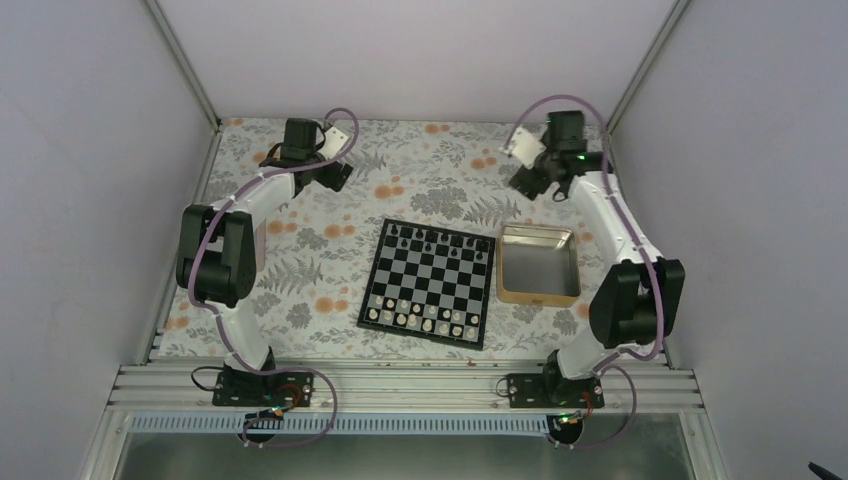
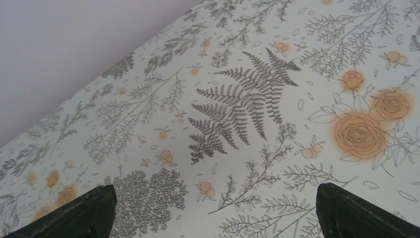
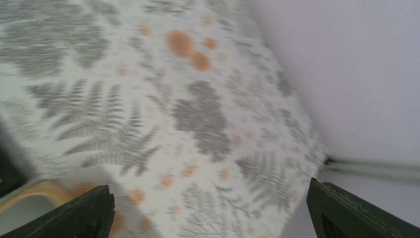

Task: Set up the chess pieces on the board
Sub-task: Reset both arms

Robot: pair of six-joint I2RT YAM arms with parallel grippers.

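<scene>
Chess pieces (image 1: 441, 240) stand along the far rows of the board (image 1: 428, 283), beyond the white chessmen (image 1: 420, 318) on its near rows; they are too small to count. Just right of the board sits the tray (image 1: 538, 297). Farther back, over the patterned tabletop (image 1: 320, 270), the left claw (image 2: 213, 198) and right claw (image 3: 208, 191) each gape wide, gripping nothing. Setup looks nearly finished; any stray piece is best approached from straight above, fingers narrowed, sparing its neighbours.
</scene>
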